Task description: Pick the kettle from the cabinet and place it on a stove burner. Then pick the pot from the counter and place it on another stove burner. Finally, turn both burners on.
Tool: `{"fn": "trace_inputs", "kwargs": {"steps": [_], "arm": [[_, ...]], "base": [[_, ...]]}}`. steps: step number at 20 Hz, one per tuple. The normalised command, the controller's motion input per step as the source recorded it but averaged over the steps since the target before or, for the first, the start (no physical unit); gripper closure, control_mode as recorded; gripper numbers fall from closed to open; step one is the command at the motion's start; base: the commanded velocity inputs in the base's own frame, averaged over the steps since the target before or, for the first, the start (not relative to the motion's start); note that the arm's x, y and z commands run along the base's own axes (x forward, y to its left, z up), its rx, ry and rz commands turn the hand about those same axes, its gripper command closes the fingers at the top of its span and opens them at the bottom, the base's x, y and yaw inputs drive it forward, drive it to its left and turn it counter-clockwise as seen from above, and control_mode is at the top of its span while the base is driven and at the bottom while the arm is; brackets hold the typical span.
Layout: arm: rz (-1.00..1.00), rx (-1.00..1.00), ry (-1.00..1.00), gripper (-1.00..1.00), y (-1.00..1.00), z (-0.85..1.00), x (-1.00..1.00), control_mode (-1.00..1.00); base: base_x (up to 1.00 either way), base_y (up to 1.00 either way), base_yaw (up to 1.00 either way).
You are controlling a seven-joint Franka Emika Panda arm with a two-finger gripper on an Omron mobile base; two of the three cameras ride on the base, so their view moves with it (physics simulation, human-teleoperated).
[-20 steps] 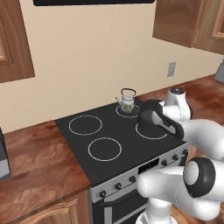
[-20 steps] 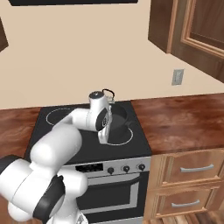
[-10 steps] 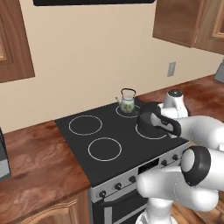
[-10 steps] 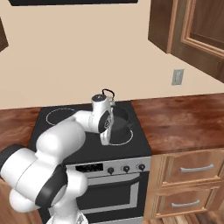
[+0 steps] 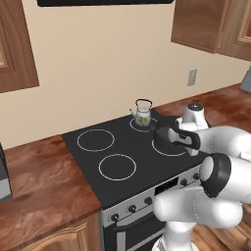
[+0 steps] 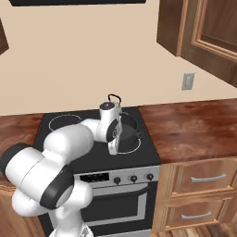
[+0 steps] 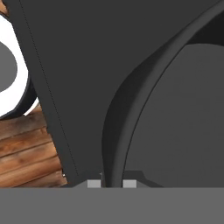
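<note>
The dark pot is on the black cooktop over the front right burner ring; whether it rests there or hangs just above, I cannot tell. My gripper is shut on its rim. In the hand view the curved rim runs down between my fingertips, gripper. The small leaf-print kettle stands upright on the back right burner, just behind the pot. From the right, my hand hides most of the kettle and part of the pot. The cabinet is in view.
Two bare white burner rings lie on the left half of the cooktop. Knobs line the steel range front. Reddish wood counter lies to the right above drawers. A silver toaster sits at the far left.
My elbow and forearm have swung higher and nearer the cameras. The hand has stayed at the pot, grip unchanged. The kettle has not moved.
</note>
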Motion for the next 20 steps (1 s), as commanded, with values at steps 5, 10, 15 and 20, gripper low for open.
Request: {"fn": "trace_inputs", "kwargs": {"steps": [5,10,15,20], "arm": [[0.00,0.00,0.00,1.00,-0.02,-0.10,0.06,-1.00],[0.00,0.00,0.00,1.00,-0.02,-0.10,0.03,-1.00],[0.00,0.00,0.00,1.00,-0.05,-0.11,0.07,-1.00],[0.00,0.00,0.00,1.00,-0.07,-0.11,0.10,-1.00]], "base": [[0.00,0.00,0.00],[0.00,0.00,0.00],[0.00,0.00,0.00],[0.00,0.00,0.00]]}}
